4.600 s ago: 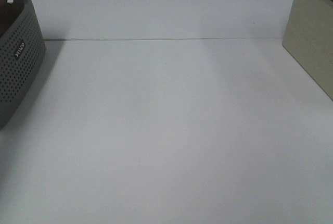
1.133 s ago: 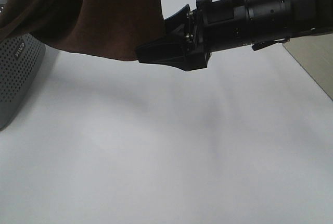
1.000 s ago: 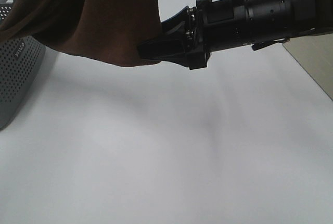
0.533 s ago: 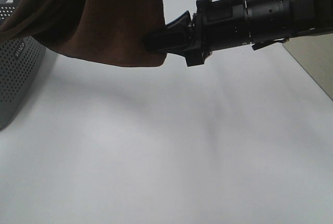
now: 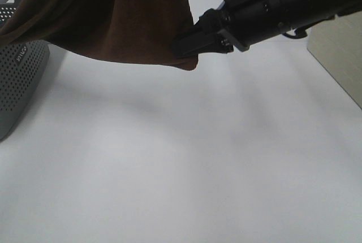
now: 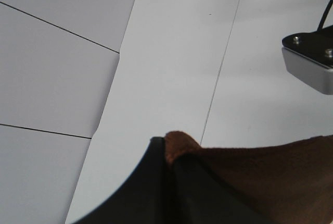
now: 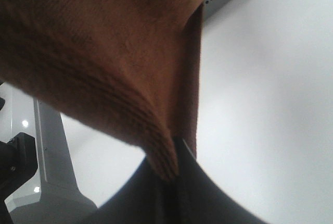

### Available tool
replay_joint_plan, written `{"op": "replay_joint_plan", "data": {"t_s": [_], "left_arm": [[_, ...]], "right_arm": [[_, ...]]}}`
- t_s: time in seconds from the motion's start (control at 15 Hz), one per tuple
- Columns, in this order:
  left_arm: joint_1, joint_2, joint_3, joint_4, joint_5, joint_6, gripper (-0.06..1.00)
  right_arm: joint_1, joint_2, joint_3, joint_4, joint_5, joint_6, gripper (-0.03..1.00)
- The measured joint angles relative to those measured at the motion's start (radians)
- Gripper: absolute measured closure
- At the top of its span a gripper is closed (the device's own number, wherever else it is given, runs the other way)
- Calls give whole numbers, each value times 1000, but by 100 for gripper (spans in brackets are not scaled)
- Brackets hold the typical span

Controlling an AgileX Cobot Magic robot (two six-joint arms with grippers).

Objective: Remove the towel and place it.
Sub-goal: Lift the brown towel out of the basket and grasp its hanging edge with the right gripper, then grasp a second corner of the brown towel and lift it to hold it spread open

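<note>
The dark brown towel (image 5: 113,17) hangs in the air over the table's far left, above the grey basket (image 5: 17,79). My right gripper (image 5: 186,48) reaches in from the right and is shut on the towel's lower right corner. In the right wrist view the towel (image 7: 93,52) fills the upper left of the frame and its edge is pinched between the dark fingers (image 7: 156,193). In the left wrist view my left gripper (image 6: 169,153) is shut on another corner of the towel (image 6: 260,182). The left gripper is out of the exterior view. The white tag is hidden.
A grey perforated basket stands at the table's left edge. A pale beige box (image 5: 339,56) stands at the far right. The white table (image 5: 186,164) spreads below the hanging towel.
The right gripper closed on the towel's lower corner and has moved right and slightly up, pulling the corner outward. Much earlier the table held no arm or towel.
</note>
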Motion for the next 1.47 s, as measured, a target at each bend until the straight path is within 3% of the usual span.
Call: {"op": "replay_joint_plan", "data": {"t_s": [0.13,0.27,0.4,0.53,0.73,1.0,1.2,1.4,1.47], "left_arm": [[0,0,0,0,-4,-1,94],[0,0,0,1,-11,-1,94],[0,0,0,19,-36,-1,94],[20,0,0,21,-81,-1,94],[76,2,0,19,-143,-4,94],[176,42,0,-1,-224,-5,94],[266,100,0,-8,-402,-5,94],[333,177,0,-11,-661,-5,94],[353,202,0,-11,-764,-10,94]], "right_arm": [[0,-36,-106,-230,21,277,96],[0,-44,-268,-475,120,557,96],[0,-44,-436,-691,221,749,96],[0,-43,-594,-838,290,859,96],[0,-17,-777,-949,315,912,96],[0,75,-1043,-1056,262,933,96],[0,139,-1154,-1168,153,900,96],[0,194,-1155,-1268,-69,898,96],[0,202,-1155,-1284,-102,898,96]]}}
